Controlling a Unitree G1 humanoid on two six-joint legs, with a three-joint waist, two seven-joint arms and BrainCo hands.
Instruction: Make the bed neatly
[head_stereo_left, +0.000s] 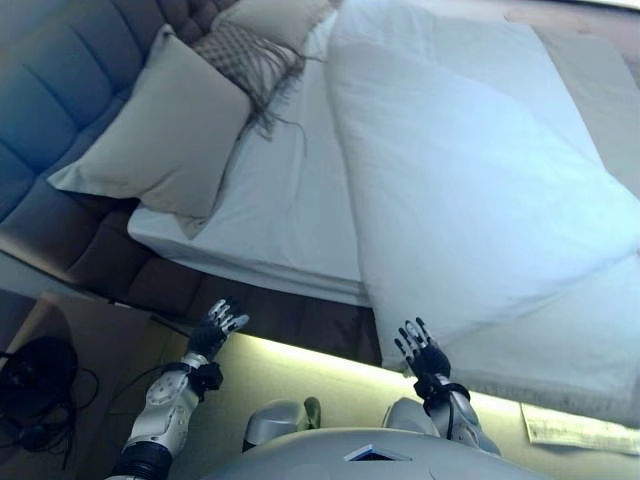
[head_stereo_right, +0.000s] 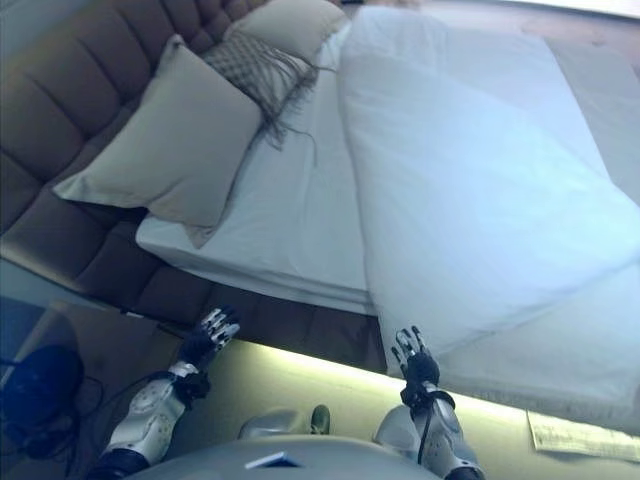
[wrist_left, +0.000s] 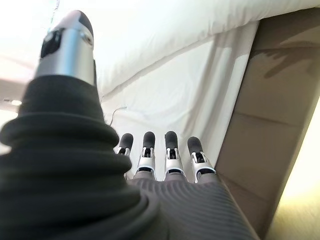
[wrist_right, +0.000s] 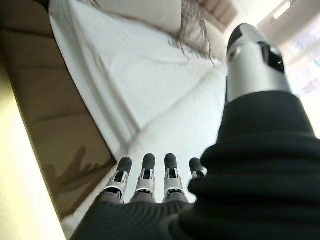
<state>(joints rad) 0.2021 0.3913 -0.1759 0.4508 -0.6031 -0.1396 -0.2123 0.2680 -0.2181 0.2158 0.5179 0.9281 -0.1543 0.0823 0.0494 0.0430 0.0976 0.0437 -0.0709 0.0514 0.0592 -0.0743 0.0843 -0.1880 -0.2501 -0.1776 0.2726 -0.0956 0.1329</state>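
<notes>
A white duvet (head_stereo_left: 470, 190) lies folded back over the right part of the bed, its edge hanging over the near side. The white sheet (head_stereo_left: 290, 210) is bare beside it. A large beige pillow (head_stereo_left: 165, 130) leans at the headboard, with a fringed patterned cushion (head_stereo_left: 245, 55) and another beige pillow (head_stereo_left: 275, 18) behind it. My left hand (head_stereo_left: 215, 328) is open, fingers straight, below the bed's side by the brown bed frame (head_stereo_left: 260, 310). My right hand (head_stereo_left: 425, 352) is open just below the duvet's hanging edge, holding nothing.
A blue-grey tufted headboard (head_stereo_left: 60, 90) runs along the left. A dark object with cables (head_stereo_left: 35, 375) lies on a nightstand at lower left. A printed sheet of paper (head_stereo_left: 575, 430) lies on the floor at lower right. A lit strip runs under the bed frame.
</notes>
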